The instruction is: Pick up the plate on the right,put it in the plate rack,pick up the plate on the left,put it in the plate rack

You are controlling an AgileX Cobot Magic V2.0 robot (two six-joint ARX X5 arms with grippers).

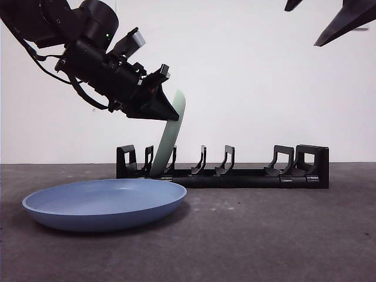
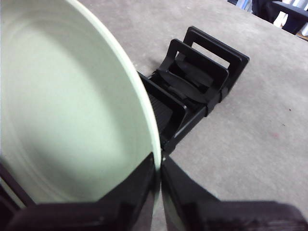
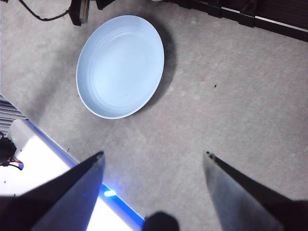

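The plate rack point(image 1: 235, 170) lay along the far part of the grey table point(image 1: 282, 235), a long low black piece with upright curved prongs and blocky ends, and everything else sat in relation to it. At the rack's left end as the front view showed it, a pale green plate point(image 1: 172, 135) stood on edge, its lower rim down among the first prongs and its upper part leaning away toward the rack's far end. The left gripper point(image 1: 167, 108) reached down at a slant from above that same end of the rack, and its two black jaws were clamped on the green plate's upper rim; the left wrist view showed the jaws pinched together with the thin rim of the green plate point(image 2: 72, 110) between them, and the plate rack point(image 2: 192, 96) stretching away just beyond the plate's edge. In front of the rack, nearer the camera and toward its left end, a light blue plate point(image 1: 106, 202) lay flat on the table, apart from the rack. The right gripper point(image 3: 154, 161) hung well above the table on the near side of the rack, its jaws spread wide with nothing between them, looking down on the blue plate point(image 3: 120, 65); in the front view only its dark tips point(image 1: 343, 20) showed high above the rack's right end.
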